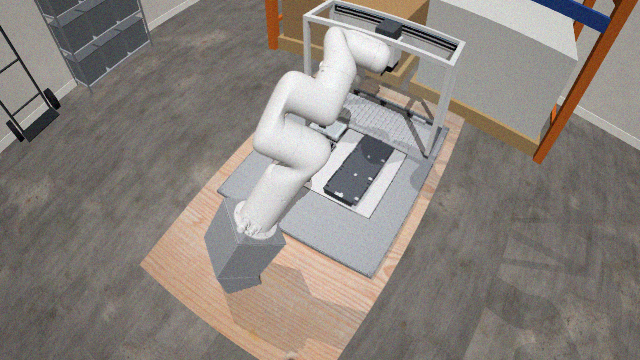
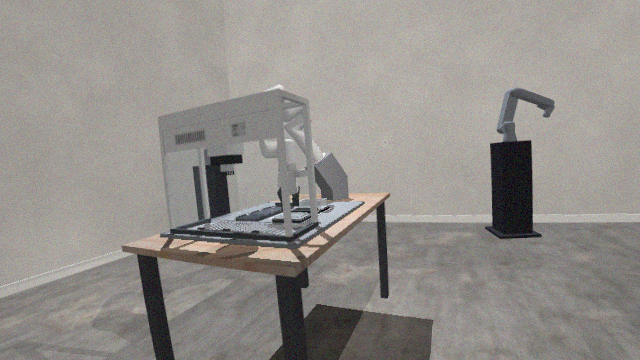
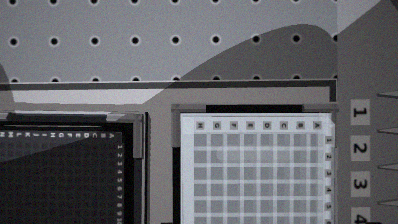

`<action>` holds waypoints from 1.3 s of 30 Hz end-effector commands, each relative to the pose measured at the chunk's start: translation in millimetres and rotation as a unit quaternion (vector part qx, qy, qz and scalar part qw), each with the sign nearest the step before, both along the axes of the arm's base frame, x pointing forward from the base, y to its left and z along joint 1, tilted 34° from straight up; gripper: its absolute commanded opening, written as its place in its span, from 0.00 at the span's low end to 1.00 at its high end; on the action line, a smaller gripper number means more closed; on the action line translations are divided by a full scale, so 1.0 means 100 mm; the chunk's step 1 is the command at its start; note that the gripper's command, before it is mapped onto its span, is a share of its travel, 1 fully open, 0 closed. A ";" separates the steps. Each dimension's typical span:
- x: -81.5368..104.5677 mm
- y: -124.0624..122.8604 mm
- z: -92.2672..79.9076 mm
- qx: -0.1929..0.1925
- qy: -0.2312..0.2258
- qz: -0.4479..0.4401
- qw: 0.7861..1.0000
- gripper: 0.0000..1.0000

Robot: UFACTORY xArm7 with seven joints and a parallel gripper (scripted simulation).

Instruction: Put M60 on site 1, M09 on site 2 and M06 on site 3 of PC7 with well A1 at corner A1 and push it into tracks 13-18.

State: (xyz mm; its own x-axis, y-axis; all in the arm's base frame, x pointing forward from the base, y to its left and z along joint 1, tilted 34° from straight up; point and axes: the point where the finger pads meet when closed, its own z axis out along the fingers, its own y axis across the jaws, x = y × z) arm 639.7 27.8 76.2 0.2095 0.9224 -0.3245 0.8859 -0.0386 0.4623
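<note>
In the wrist view the white 96-well plate M06 point(image 3: 255, 170) sits in its nest, with row letters along its top edge and column numbers down its right edge. The dark 384-well plate M60 point(image 3: 60, 175) sits in the nest to its left. My fingers do not show in this view. In the exterior view my gripper point(image 2: 289, 194) hangs open and empty just above the nests, under the instrument frame. The dark plate carrier PC7 point(image 1: 359, 170) lies on the light apron, slightly askew, with its sites bare. M09 is hidden behind my arm.
Track numbers 1 to 4 point(image 3: 360, 147) run down the apron to the right of M06. The loading rails point(image 1: 385, 120) lie beyond the carrier under the white gantry frame point(image 1: 385, 35). A perforated deck point(image 3: 165, 40) lies past the nests.
</note>
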 end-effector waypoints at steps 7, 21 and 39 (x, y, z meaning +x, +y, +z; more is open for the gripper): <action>0.06 -0.02 -0.07 0.001 -0.002 0.001 1.000 1.00; 0.06 -0.03 -0.08 0.001 -0.002 0.001 1.000 1.00; 0.11 -0.07 -0.17 0.001 -0.002 0.001 1.000 1.00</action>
